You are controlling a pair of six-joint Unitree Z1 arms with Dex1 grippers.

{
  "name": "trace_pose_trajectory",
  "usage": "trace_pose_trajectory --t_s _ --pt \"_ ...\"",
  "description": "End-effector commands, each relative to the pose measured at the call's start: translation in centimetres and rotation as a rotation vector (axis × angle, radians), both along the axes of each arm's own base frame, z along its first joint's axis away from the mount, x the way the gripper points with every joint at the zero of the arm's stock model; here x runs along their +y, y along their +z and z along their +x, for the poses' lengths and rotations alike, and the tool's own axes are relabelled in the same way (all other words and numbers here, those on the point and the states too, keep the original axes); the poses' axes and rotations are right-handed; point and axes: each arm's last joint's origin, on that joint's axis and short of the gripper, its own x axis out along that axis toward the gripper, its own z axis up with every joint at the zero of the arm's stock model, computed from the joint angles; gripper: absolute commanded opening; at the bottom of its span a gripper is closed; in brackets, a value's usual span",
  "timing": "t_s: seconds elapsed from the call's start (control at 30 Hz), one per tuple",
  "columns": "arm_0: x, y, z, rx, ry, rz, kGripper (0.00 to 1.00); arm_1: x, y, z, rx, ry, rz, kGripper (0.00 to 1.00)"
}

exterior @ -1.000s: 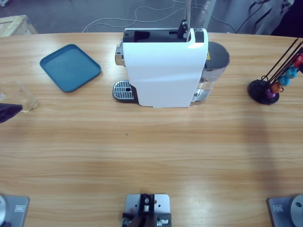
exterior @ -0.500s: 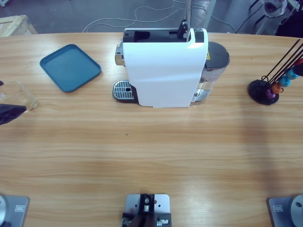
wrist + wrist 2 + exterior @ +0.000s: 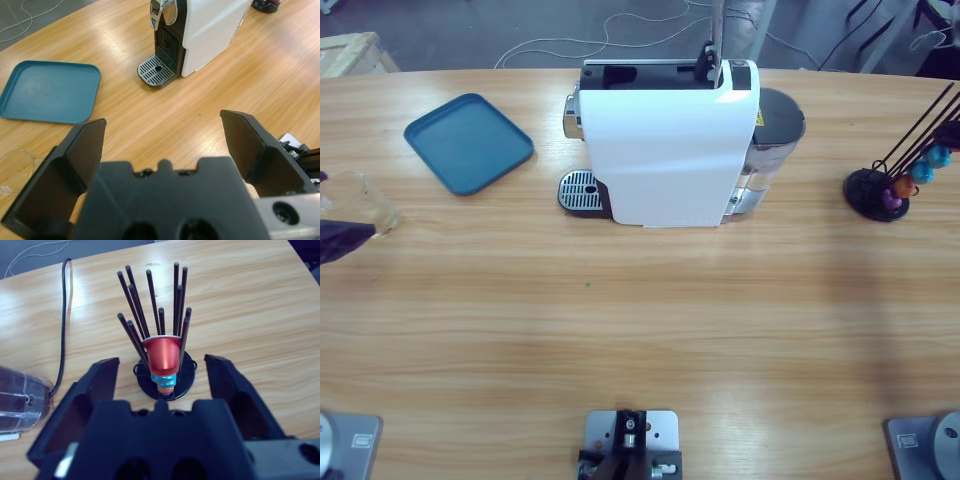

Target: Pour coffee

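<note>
Tabletop (image 3: 640, 320): right pincer (image 3: 162, 372) gaping above capsule rack (image 3: 162, 340); left pincer (image 3: 162, 145) gaping, tumbler (image 3: 12, 170) beside — could topple.

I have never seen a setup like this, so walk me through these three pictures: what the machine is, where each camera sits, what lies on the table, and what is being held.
Two robot arms work at a long wooden table. One picture looks down from a fixed camera above; the other two come from cameras on the arms' wrists, looking along each gripper's black jaws.

On the table stand a white coffee machine, a blue tray, a clear glass at the left edge, and a black capsule rack with coloured capsules.

The left gripper is open, facing the machine's drip grate. The right gripper is open too, facing the rack, with a red capsule between its jaws but not gripped. Neither holds anything.
</note>
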Motion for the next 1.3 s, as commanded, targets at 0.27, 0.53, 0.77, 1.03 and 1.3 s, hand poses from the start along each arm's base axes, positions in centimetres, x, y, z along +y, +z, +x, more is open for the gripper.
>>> trace_pose_trajectory --t_s 0.27,0.53,0.77,1.03,1.3 --pt "-0.11 -0.48 -0.04 0.006 -0.019 0.014 1.000 0.28 -1.39 0.78 0.057 0.004 -0.014 0.545" --pt "-0.08 -0.51 -0.07 0.006 -0.019 0.014 1.000 0.25 -1.45 0.68 0.065 0.016 -0.027 0.301" --pt "-0.11 -0.52 -0.05 0.007 -0.019 0.016 1.000 0.18 -1.65 0.49 0.075 0.019 -0.034 0.296" --pt "-0.10 -0.49 -0.05 0.006 -0.019 0.014 1.000 -0.01 -1.71 0.60 0.077 0.009 -0.040 0.052" --pt "-0.04 -0.53 -0.09 0.006 -0.019 0.014 1.000 -0.04 -1.94 0.66 0.090 0.016 -0.054 0.000"
